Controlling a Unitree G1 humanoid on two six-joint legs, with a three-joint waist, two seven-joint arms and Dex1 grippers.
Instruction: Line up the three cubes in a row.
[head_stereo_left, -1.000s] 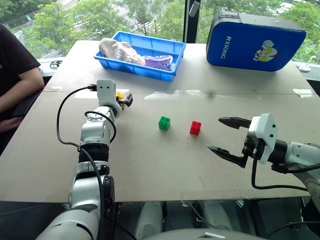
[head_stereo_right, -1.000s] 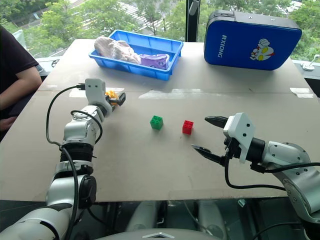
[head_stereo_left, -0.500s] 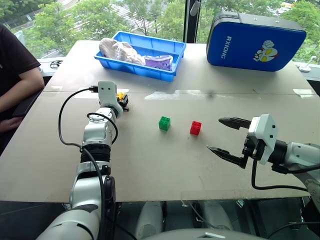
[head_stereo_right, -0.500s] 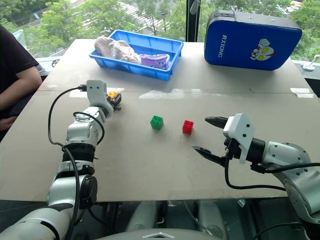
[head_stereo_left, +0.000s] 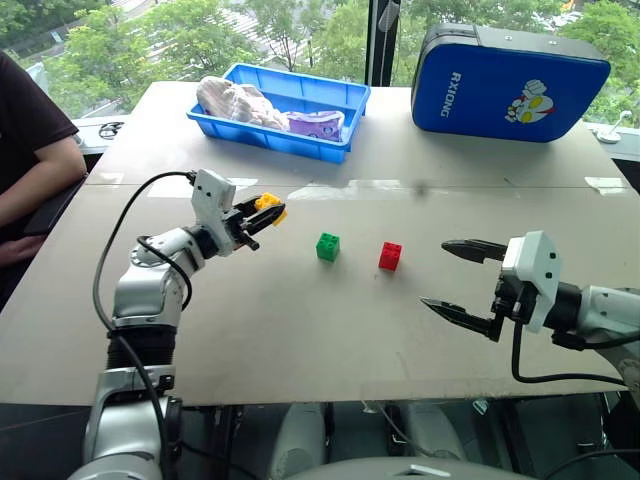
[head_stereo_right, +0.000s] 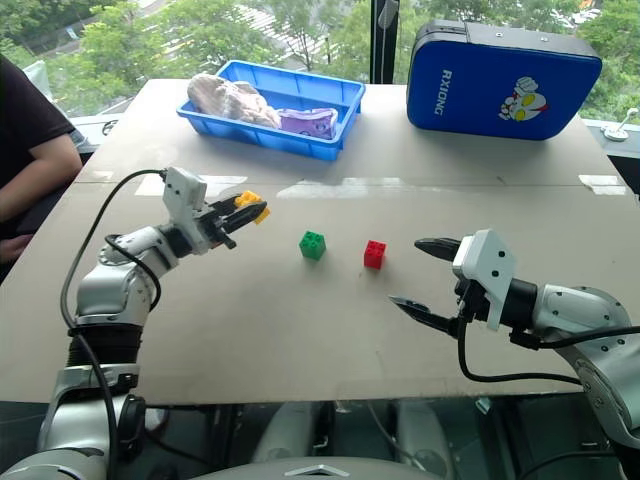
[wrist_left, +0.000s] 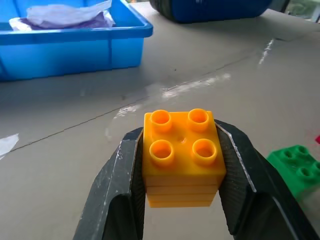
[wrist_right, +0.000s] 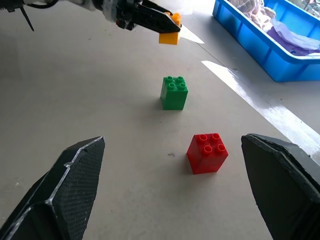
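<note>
- The left gripper (head_stereo_left: 262, 215) is clamped on the yellow cube (head_stereo_left: 268, 205), one finger on each side, studs facing up. It holds the cube in the air above the bench (head_stereo_left: 300, 330), at the left end of the working area. So the pick-up looks done, and the carry is the step in hand.
- The green cube (head_stereo_left: 328, 246) stands on the bench to the right of the yellow one, near it but apart. It sits upright with its studs up.
- The red cube (head_stereo_left: 391, 256) stands just right of the green one, with a small gap between them. The two already make a short row running left to right, so that part of the line looks settled.
- The right gripper (head_stereo_left: 462, 283) hovers further right, near the red cube. Its fingers are spread wide and it holds nothing.
- What is left, by my reading: set the yellow cube down on the bench in line with the green and red ones, most likely on the green cube's left, with a matching gap, then let go.
</note>
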